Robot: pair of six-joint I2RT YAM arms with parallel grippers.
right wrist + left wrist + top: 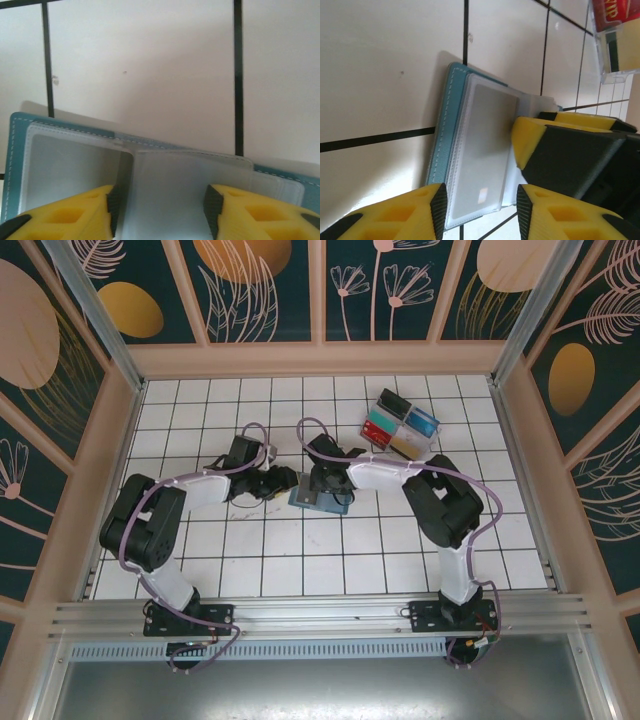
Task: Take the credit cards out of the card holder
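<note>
The teal card holder (338,504) lies open on the white tiles mid-table, with both grippers over it. In the left wrist view its teal edge (441,130) borders clear sleeves, and a pale credit card (487,135) shows inside the top sleeve. My left gripper (282,484) (481,212) is open, its pads standing either side of the sleeve's near end. My right gripper (322,482) (163,210) is open over the card holder (65,129), with a clear sleeve (190,170) between its fingertips. One of its yellow fingers (535,135) rests on the sleeves in the left wrist view.
A clear plastic tray with coloured compartments (400,425) (615,55) stands at the back right, close behind the right arm. Dark patterned walls and metal posts (515,440) fence the tiled floor on three sides.
</note>
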